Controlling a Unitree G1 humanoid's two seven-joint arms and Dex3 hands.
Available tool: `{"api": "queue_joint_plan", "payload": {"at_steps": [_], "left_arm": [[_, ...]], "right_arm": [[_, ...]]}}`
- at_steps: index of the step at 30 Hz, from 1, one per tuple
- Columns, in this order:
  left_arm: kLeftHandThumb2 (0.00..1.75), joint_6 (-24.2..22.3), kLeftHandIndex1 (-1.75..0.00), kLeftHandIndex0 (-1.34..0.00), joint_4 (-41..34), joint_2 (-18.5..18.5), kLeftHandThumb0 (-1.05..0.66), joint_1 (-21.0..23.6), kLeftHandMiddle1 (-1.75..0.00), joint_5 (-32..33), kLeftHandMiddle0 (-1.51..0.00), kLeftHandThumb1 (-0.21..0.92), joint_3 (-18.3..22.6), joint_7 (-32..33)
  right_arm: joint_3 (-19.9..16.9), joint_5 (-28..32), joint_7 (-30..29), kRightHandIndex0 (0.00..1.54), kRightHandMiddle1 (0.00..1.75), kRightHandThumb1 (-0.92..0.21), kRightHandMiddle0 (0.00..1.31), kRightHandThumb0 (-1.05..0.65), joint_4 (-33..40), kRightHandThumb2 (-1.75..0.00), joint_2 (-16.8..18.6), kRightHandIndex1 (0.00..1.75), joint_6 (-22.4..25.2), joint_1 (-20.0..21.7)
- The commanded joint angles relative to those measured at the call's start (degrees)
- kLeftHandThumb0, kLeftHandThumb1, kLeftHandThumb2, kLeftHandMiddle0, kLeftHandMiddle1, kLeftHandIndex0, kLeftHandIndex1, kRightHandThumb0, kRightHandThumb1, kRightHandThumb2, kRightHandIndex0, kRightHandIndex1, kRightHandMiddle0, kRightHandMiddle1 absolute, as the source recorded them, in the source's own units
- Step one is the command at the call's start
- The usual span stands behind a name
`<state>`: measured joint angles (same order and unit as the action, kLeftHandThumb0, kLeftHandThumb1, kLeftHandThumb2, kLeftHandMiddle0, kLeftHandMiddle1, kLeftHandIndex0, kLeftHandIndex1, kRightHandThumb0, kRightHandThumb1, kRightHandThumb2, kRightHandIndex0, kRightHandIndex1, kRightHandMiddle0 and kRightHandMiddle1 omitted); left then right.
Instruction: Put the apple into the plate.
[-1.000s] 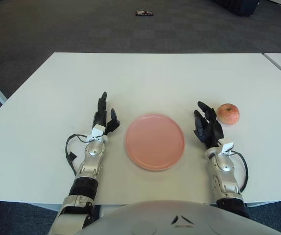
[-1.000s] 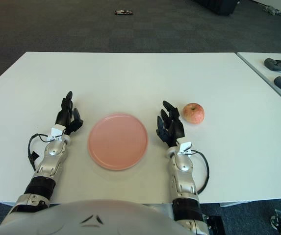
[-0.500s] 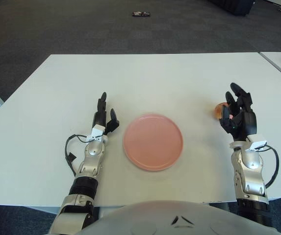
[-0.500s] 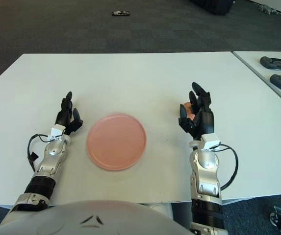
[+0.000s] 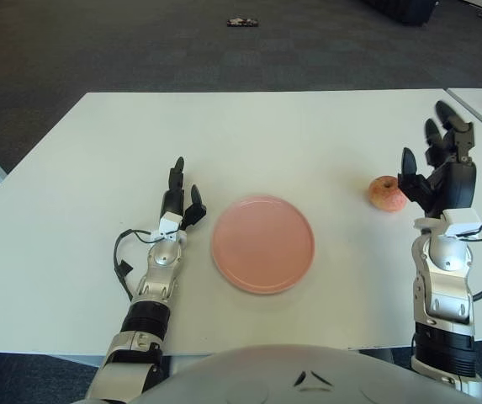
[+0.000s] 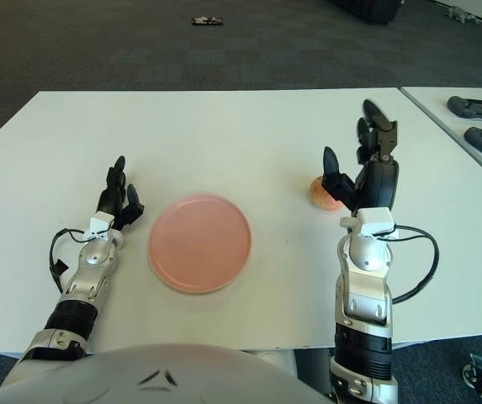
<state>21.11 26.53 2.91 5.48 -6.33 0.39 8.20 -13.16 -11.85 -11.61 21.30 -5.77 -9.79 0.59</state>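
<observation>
A red-yellow apple [image 5: 387,193] lies on the white table [image 5: 249,126], right of a round pink plate [image 5: 262,243]. My right hand [image 5: 442,162] is raised above the table just right of the apple, fingers spread upward and holding nothing; in the right eye view it partly covers the apple [image 6: 320,191]. My left hand [image 5: 178,199] shows left of the plate with its fingers stretched out and nothing in them.
A second white table [image 6: 468,118] stands at the right with dark controllers [image 6: 480,109] on it. Grey carpet floor lies beyond the far table edge, with a small dark object [image 5: 241,23] on it.
My right hand has risen and swung out to the right, from beside the plate past the apple to the apple's right side. The left hand, plate and apple stay put.
</observation>
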Motion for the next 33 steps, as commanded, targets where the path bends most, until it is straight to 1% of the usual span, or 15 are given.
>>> {"api": "queue_joint_plan", "payload": {"at_steps": [1, 5, 8, 14, 15, 17, 18, 21, 22, 23, 24, 25, 27, 29, 33], "left_arm": [[1.0, -1.48, -0.22, 0.0, 1.64, -0.23, -0.8, -1.14, 0.0, -0.66, -0.09, 0.92, -0.3, 0.26], [1.0, -1.32, -0.21, 0.0, 2.0, -0.25, -0.8, -1.02, 0.0, -0.71, -0.08, 0.92, -0.26, 0.23], [0.99, -0.99, -0.2, 0.0, 2.45, -0.29, -0.8, -0.87, 0.0, -0.79, -0.08, 0.92, -0.2, 0.23], [0.98, 0.29, -0.22, 0.0, 3.42, -0.25, -0.79, -0.57, 0.0, -0.43, -0.09, 0.92, -0.06, -0.33], [0.98, 0.52, -0.22, 0.0, 3.63, -0.24, -0.79, -0.51, 0.0, -0.38, -0.09, 0.92, -0.05, -0.43], [0.98, 0.84, -0.22, 0.0, 3.99, -0.21, -0.79, -0.39, -0.01, -0.33, -0.09, 0.92, -0.04, -0.56], [0.99, 0.96, -0.22, 0.0, 4.14, -0.19, -0.78, -0.34, -0.01, -0.31, -0.09, 0.92, -0.05, -0.62], [0.99, 1.22, -0.23, 0.0, 4.44, -0.22, -0.78, -0.28, -0.01, -0.35, -0.09, 0.92, -0.09, -0.65], [0.99, 1.32, -0.23, 0.0, 4.56, -0.24, -0.78, -0.27, -0.01, -0.39, -0.09, 0.92, -0.15, -0.66], [0.99, 1.4, -0.23, 0.0, 4.66, -0.25, -0.79, -0.26, -0.01, -0.41, -0.09, 0.92, -0.18, -0.67], [1.0, 1.54, -0.23, 0.0, 4.78, -0.25, -0.79, -0.27, -0.01, -0.42, -0.09, 0.92, -0.21, -0.69], [1.0, 1.65, -0.22, 0.0, 4.87, -0.25, -0.79, -0.27, 0.0, -0.42, -0.09, 0.92, -0.22, -0.71], [1.0, 1.96, -0.22, 0.0, 5.07, -0.24, -0.79, -0.26, 0.0, -0.39, -0.09, 0.92, -0.22, -0.73], [1.0, 2.23, -0.22, 0.0, 5.27, -0.28, -0.79, -0.21, 0.0, -0.27, -0.09, 0.92, -0.19, -0.77], [1.0, 2.46, -0.21, 0.0, 5.6, -0.33, -0.79, -0.11, 0.0, -0.14, -0.09, 0.92, -0.13, -0.84]], "right_arm": [[-1.4, -2.03, -2.63, 0.15, 0.45, -0.92, 0.0, -0.65, -1.56, -0.55, -0.33, 0.01, -1.33, 0.98], [-3.09, -2.46, -4.62, 0.16, 0.48, -0.92, 0.0, -0.61, -3.14, -0.52, -0.94, 0.02, -2.95, 2.12], [-4.75, -2.35, -6.07, 0.17, 0.51, -0.91, 0.0, -0.59, -5.14, -0.5, -1.95, 0.02, -4.17, 4.16], [-6.16, -3.86, -8.71, 0.17, 0.6, -0.9, 0.0, -0.57, -9.88, -0.49, -4.45, 0.01, -5.66, 8.93], [-6.47, -4.99, -9.29, 0.17, 0.6, -0.89, 0.0, -0.57, -8.76, -0.49, -4.79, 0.01, -4.65, 9.32], [-6.85, -9.4, -10.6, 0.16, 0.59, -0.89, 0.0, -0.58, -5.82, -0.48, -5.81, 0.01, -1.23, 9.98], [-6.84, -12.13, -10.82, 0.15, 0.57, -0.88, 0.0, -0.58, -4.84, -0.48, -6.81, 0.01, 0.73, 10.53], [-6.48, -16.39, -10.25, 0.13, 0.48, -0.88, 0.0, -0.61, -3.47, -0.48, -8.89, 0.0, 4.24, 11.56], [-5.99, -18.61, -9.93, 0.12, 0.43, -0.88, 0.0, -0.63, -5.39, -0.46, -11.26, 0.0, 4.08, 11.8], [-5.61, -20.25, -9.72, 0.09, 0.32, -0.89, 0.0, -0.74, -6.82, -0.4, -12.98, 0.0, 3.98, 11.95], [-4.62, -21.58, -8.71, 0.08, 0.28, -0.9, 0.0, -0.79, -8.07, -0.37, -14.59, 0.0, 3.91, 12.18], [-3.91, -22.25, -8.09, 0.05, 0.18, -0.91, 0.0, -0.86, -8.83, -0.33, -15.43, 0.0, 3.81, 12.3], [-3.17, -21.09, -5.4, 0.03, 0.09, -0.91, 0.0, -0.94, -10.22, -0.27, -17.11, 0.0, 3.7, 12.03], [-3.15, -18.87, -2.66, 0.01, 0.04, -0.91, 0.0, -1.0, -14.74, -0.19, -19.31, 0.0, 3.16, 11.0], [-2.93, -16.84, 3.5, 0.0, 0.01, -0.9, 0.0, -1.04, -16.7, -0.13, -22.52, 0.0, 4.92, 8.24]]}}
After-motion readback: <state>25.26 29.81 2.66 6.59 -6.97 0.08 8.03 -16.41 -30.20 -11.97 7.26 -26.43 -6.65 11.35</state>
